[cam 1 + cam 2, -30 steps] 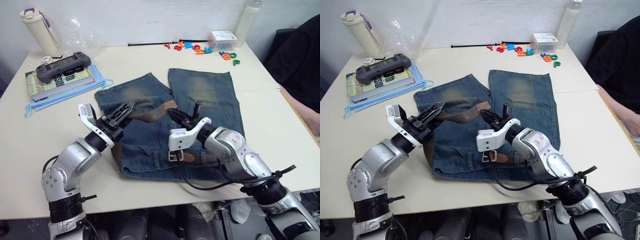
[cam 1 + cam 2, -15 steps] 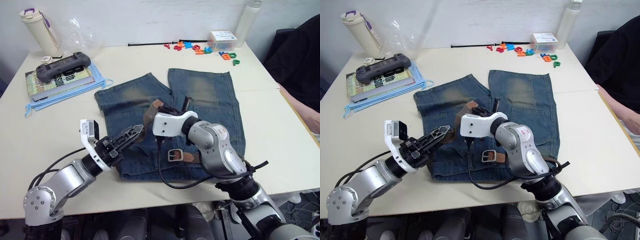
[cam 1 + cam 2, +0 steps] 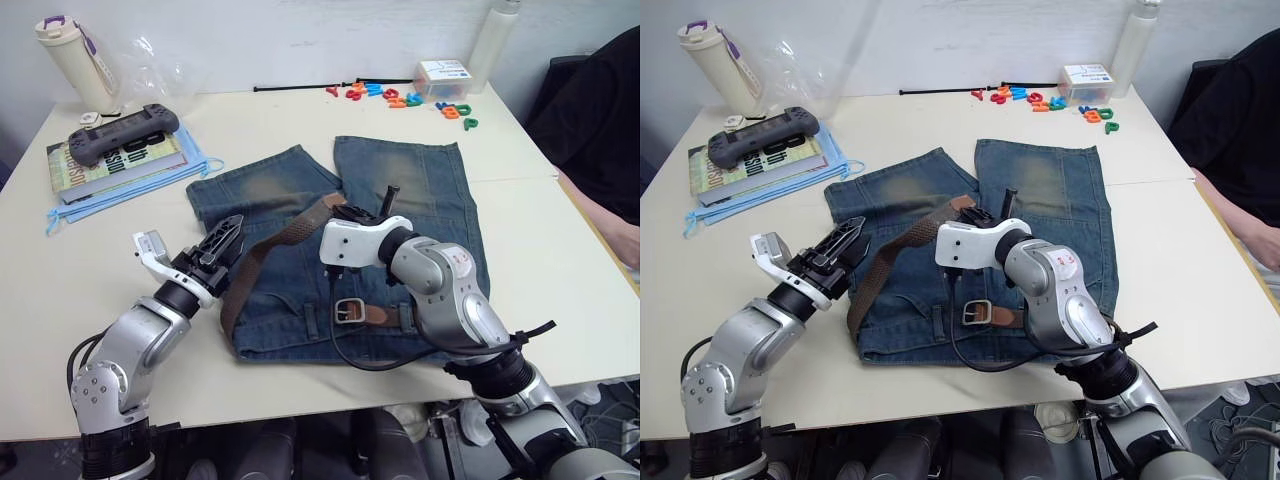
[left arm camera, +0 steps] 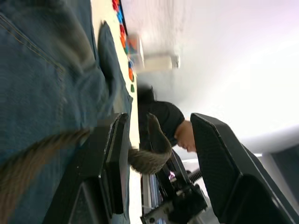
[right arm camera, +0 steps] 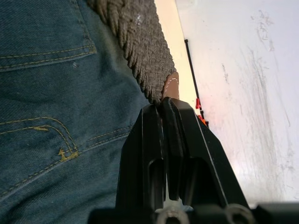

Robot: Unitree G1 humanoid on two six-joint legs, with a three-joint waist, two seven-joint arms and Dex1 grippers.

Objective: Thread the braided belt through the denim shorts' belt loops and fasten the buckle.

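The denim shorts [image 3: 400, 180] lie flat on the table, waistband toward me. The braided belt [image 3: 262, 252] runs from the silver buckle [image 3: 349, 310] right along the waistband. It bends at the shorts' left edge and climbs diagonally to its tan tip [image 5: 171, 88]. My right gripper [image 3: 345, 211] is shut on that tip above the middle of the shorts. At the shorts' left side my left gripper [image 3: 226, 236] is open, with the belt [image 4: 145, 161] passing just beyond its fingers, ungripped. A belt loop [image 3: 312, 320] stands left of the buckle.
A book with a game controller [image 3: 120, 133] and a blue folder lie at the back left beside a cream bottle [image 3: 75, 60]. Coloured letters [image 3: 400, 98], a white box [image 3: 445, 75] and a black rod sit at the back. A person's dark sleeve [image 3: 600, 110] is on the right.
The right gripper moved slightly with the tan tip, drawing the belt into a straight diagonal. The left gripper came down slightly at the shorts' left side.
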